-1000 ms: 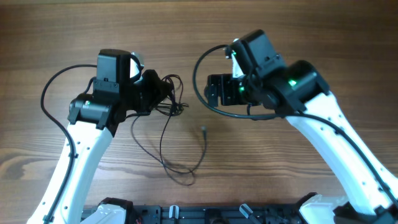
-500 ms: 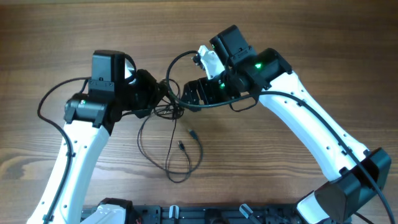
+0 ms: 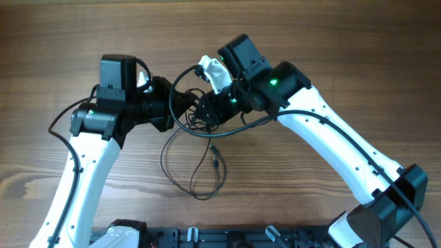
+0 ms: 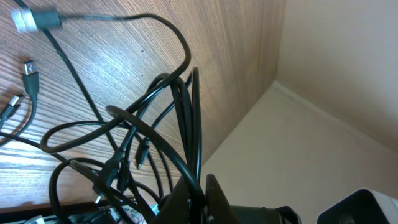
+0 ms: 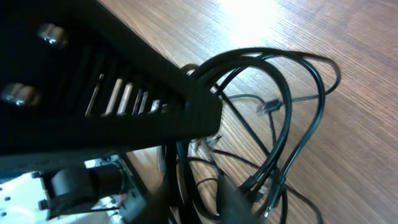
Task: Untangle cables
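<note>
The overhead view shows both arms meeting over the middle of the wooden table [image 3: 358,41]. The left gripper [image 3: 183,109] and the right gripper [image 3: 201,114] are very close together, and the cables [image 3: 162,157] make a dense knot between them. From this knot a long loose loop hangs toward the near edge in the air above the wood. Two small plugs [image 3: 216,162] hang inside the loop. From above, the gripper bodies hide the fingertips, so this view does not say how the jaws stand.

The left wrist view gives what is missing there. The left gripper [image 4: 199,196] is pressed together on the cables [image 4: 196,124]: several black cords rise together out of its tips and then spread into crossing loops. It also shows a USB plug [image 4: 30,71] hanging above the wood and a pale grey sleeve [image 4: 37,18] on one cord.

The right wrist view is partly blurred. One ribbed finger [image 5: 124,106] of the right gripper [image 5: 217,155] fills the upper left, and the cables [image 5: 287,112] curve in loops just past its tip. I cannot tell whether these jaws are spread or pinching a cord.
</note>
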